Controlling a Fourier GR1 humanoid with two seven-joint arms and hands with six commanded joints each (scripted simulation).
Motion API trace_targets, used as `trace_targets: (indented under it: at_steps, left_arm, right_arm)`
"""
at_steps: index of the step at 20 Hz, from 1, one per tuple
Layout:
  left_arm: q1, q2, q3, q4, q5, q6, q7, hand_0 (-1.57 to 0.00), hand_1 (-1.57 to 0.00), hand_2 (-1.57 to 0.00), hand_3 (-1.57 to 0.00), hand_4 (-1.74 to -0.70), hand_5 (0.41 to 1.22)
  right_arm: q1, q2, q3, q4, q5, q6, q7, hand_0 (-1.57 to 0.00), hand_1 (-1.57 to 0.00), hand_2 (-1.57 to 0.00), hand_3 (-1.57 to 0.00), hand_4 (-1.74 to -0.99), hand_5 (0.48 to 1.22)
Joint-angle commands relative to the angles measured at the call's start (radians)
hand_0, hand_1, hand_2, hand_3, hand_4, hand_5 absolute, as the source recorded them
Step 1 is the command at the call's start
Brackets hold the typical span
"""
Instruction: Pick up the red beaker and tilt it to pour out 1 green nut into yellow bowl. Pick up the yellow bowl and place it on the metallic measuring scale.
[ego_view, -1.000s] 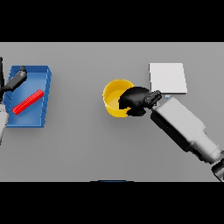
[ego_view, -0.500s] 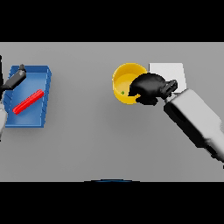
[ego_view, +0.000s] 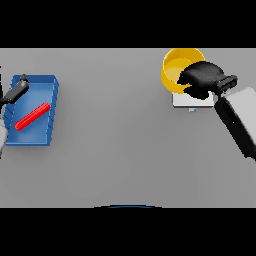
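Observation:
My right hand (ego_view: 201, 78) is shut on the rim of the yellow bowl (ego_view: 176, 67), holding it at the far right above the far left part of the metallic measuring scale (ego_view: 183, 101), most of which the hand and bowl hide. I cannot tell whether a nut lies in the bowl. The red beaker (ego_view: 32, 116) lies on its side in the blue tray (ego_view: 49, 112) at the far left. My left hand (ego_view: 16, 91) shows at the left edge over the tray's far left corner, its fingers straight.
The blue tray sits along the left edge of the grey table. My right forearm (ego_view: 239, 120) crosses the right side of the table.
My right hand has carried the yellow bowl from the table's middle to the right and farther away, over the scale. The left hand and red beaker have stayed put.

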Motion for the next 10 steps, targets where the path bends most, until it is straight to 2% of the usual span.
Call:
trace_targets:
  at_steps: [1, 2, 4, 8, 10]
  left_arm:
    - [0.0, 0.003, 0.001, -0.017, 0.002, -0.004, 0.006, 0.0, 0.0, 0.0, 0.0, -0.74, 0.699]
    - [-0.006, 0.005, 0.0, -0.008, 0.0, -0.007, 0.013, 0.0, 0.0, 0.0, 0.0, -0.73, 0.697]
    - [-0.011, 0.002, 0.001, 0.007, 0.002, -0.01, 0.015, 0.0, 0.0, 0.0, 0.0, -0.73, 0.691]
    - [-0.007, 0.001, -0.005, 0.001, -0.009, -0.002, 0.01, 0.0, 0.0, 0.0, 0.0, -0.72, 0.682]
    - [0.007, 0.003, -0.001, -0.008, -0.009, 0.006, 0.001, 0.0, 0.0, 0.0, 0.0, -0.72, 0.682]
  right_arm:
    - [-0.011, 0.002, -0.008, 0.036, 0.0, -0.016, -0.015, -1.57, -1.57, -1.51, -1.19, -1.741, 1.221]
    - [-0.014, -0.005, -0.02, 0.064, -0.006, -0.02, -0.029, -1.57, -1.57, -1.5, -1.18, -1.741, 1.221]
    - [-0.02, 0.004, -0.03, 0.13, 0.006, -0.057, -0.022, -1.57, -1.57, -1.51, -1.18, -1.741, 1.221]
    - [-0.023, 0.009, -0.038, 0.245, 0.028, -0.124, -0.059, -1.57, -1.57, -1.44, -1.28, -1.741, 1.221]
    - [-0.033, 0.023, -0.043, 0.307, 0.036, -0.149, -0.057, -1.57, -1.57, -1.41, -1.35, -1.741, 1.221]
